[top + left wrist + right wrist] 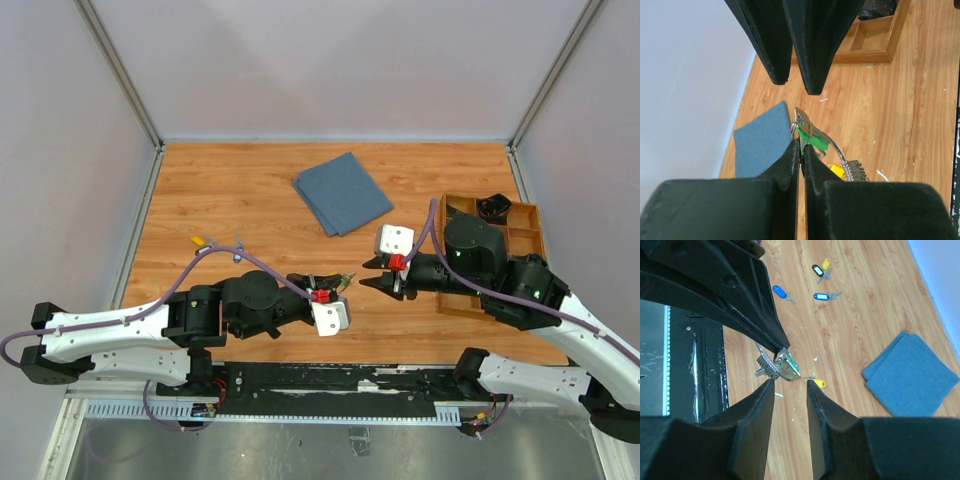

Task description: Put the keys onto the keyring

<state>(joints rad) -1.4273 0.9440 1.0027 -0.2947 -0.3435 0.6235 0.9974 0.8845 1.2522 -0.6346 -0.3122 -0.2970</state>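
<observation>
Dangling above the middle of the tabletop (250, 190), the thin silver keyring (804, 125) carries a green-tagged key (812, 141) plus a chain bit (854, 169). Looks like the left claw (801, 150) is clamped tight on it. The right claw (790, 383) is partly spread, just beside it, holding nothing.

One high, two close
Top camera looks down from the near edge of the table (230, 190); wrist cameras, low and close, face each other; all share the blue cloth (342, 193).
</observation>
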